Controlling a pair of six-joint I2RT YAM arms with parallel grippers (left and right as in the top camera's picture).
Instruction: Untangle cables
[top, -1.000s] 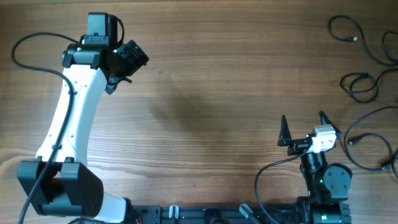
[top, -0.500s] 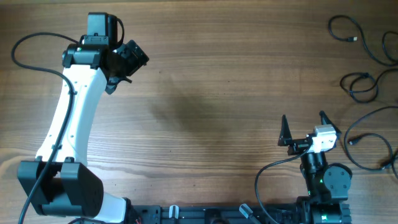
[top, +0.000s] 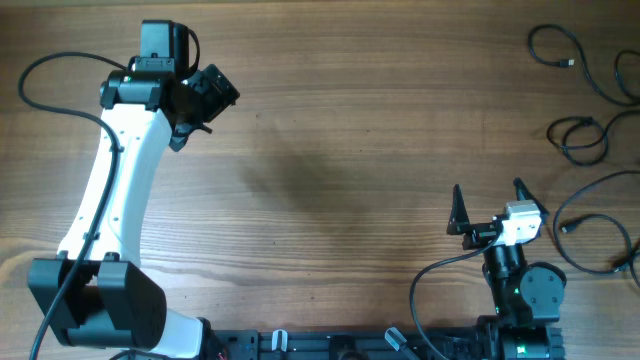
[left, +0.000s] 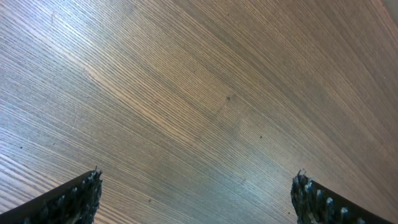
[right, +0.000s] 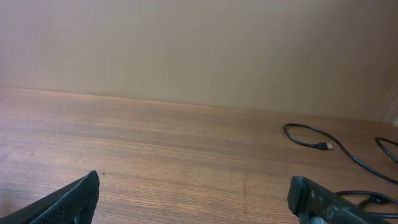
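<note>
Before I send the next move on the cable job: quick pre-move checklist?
1. Left gripper open, holding nothing: ok.
2. Right gripper open, holding nothing: ok.
3. Cables in view, at the far right of the table: ok.
4. A gripper lined up on a cable: not ok, both are well away from them.
5. Cables fully apart from each other: cannot tell, some run off the overhead view.

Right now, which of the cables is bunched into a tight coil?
The middle cable at the right edge; the top cable and bottom cable lie in wide open loops.
</note>
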